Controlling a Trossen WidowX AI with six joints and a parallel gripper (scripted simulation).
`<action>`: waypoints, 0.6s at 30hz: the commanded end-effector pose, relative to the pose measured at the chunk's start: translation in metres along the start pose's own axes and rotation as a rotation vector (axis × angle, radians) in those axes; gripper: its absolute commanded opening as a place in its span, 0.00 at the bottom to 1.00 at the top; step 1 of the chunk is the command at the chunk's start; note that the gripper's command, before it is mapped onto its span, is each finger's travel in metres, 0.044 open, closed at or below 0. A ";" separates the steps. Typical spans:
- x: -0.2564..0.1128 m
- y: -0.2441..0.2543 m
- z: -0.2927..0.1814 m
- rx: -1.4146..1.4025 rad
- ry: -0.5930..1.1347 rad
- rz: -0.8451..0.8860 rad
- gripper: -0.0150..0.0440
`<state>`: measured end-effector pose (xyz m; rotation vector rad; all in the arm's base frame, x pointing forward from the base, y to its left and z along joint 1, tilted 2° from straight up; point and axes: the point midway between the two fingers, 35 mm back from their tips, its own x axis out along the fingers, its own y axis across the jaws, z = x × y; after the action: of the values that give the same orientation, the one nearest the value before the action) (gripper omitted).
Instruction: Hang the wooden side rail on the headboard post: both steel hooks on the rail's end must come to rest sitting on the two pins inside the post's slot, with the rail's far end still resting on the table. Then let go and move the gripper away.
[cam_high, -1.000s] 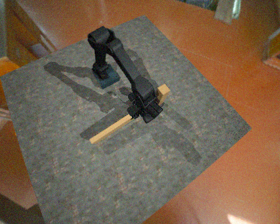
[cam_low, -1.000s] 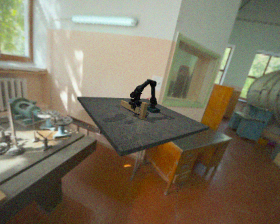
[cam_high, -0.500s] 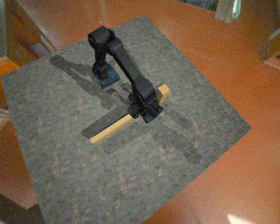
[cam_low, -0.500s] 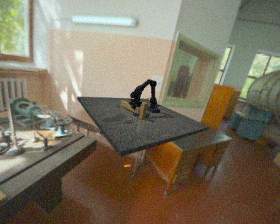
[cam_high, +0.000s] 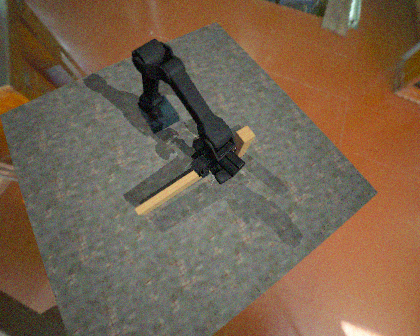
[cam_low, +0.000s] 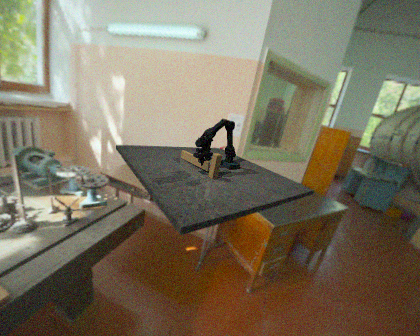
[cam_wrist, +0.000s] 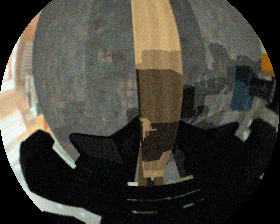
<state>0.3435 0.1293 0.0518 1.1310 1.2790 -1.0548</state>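
The wooden rail (cam_high: 167, 192) (cam_low: 190, 158) (cam_wrist: 157, 32) is long, pale and on edge. My gripper (cam_high: 212, 167) (cam_low: 203, 159) (cam_wrist: 151, 117) is shut on it near its post-side end. The upright wooden post (cam_high: 245, 137) (cam_low: 214, 166) stands just beyond the gripper; in the exterior view the rail's near end is close to it. The gripper and wrist cover the junction in the top view. The hooks, the slot and the pins cannot be made out, so seating cannot be told. Whether the rail's far end touches the table is unclear.
The grey table top (cam_high: 150, 280) (cam_low: 165, 200) carries the rail and post. The arm's base (cam_high: 160, 117) (cam_low: 230, 164) stands behind the rail. Dark shadows of arm and rail cross the surface. The table's edges drop to the floor.
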 end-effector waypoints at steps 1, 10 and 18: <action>-0.004 0.003 -0.002 0.006 0.006 0.010 0.25; -0.004 0.004 -0.003 0.006 0.006 0.011 0.25; -0.004 0.005 -0.004 0.006 0.006 0.011 0.25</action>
<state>0.3444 0.1309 0.0526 1.1359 1.2793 -1.0569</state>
